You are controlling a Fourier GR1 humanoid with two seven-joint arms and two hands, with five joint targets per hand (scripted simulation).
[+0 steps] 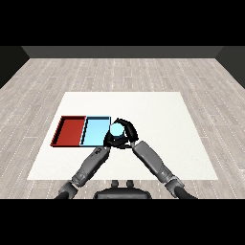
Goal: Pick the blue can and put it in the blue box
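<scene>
Matt white table (pixel 158 139), pale wood-plank floor (pixel 143 72), smooth, perhaps plastic red tray (pixel 61 130) and light blue tray (pixel 95 129)

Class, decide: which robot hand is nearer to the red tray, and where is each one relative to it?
Left. The left robot hand sits by the light blue tray's right edge, one tray away from the red tray. The right robot hand, curled round the blue can, is farther right.

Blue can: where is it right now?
Head view, centre: the blue can is held in the right hand, at the light blue tray's right edge.
</scene>
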